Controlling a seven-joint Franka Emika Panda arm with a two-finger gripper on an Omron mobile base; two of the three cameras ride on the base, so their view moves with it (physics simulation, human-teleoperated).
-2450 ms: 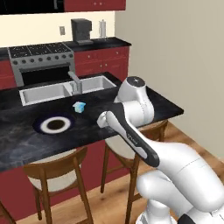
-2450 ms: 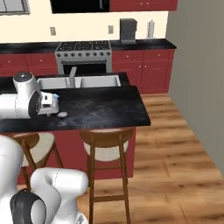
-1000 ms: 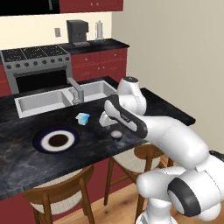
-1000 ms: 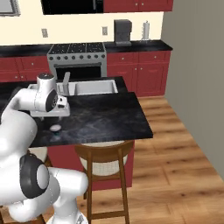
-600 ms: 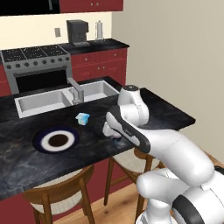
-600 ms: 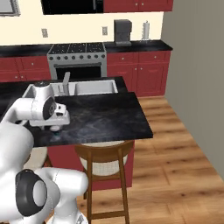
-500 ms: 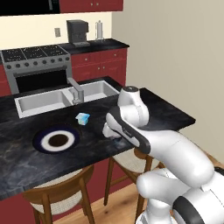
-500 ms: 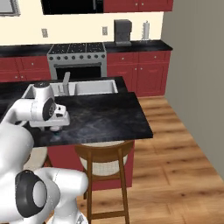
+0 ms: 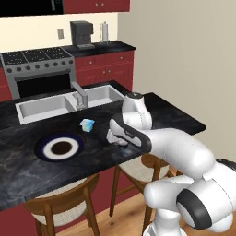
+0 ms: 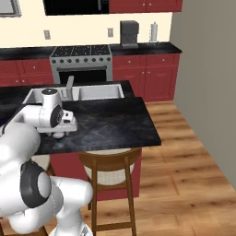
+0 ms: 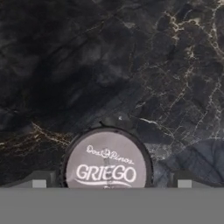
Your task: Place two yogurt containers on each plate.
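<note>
In the hand view a yogurt container (image 11: 107, 167) with a grey-white "GRIEGO" lid stands upright on the black marble counter (image 11: 131, 65). My gripper (image 11: 111, 183) hangs open straight above it, one fingertip on each side and clear of the cup. The left base view shows the gripper (image 9: 116, 139) low over the counter near its front edge. A second light-blue yogurt container (image 9: 86, 124) lies a short way to its left. Farther left lies the dark navy plate (image 9: 59, 147), with nothing on it. The right base view has the gripper (image 10: 60, 134) down at the counter.
A double sink (image 9: 55, 104) with a faucet (image 9: 80, 95) sits behind the work area, and a stove (image 9: 37, 69) stands at the back wall. Wooden stools (image 9: 64, 207) stand under the counter's front edge. The counter's right end (image 10: 143, 124) lies bare.
The base views shifted early on as the base drove. Over the last second the hand has come down over the yogurt container near the front edge, jaws still open.
</note>
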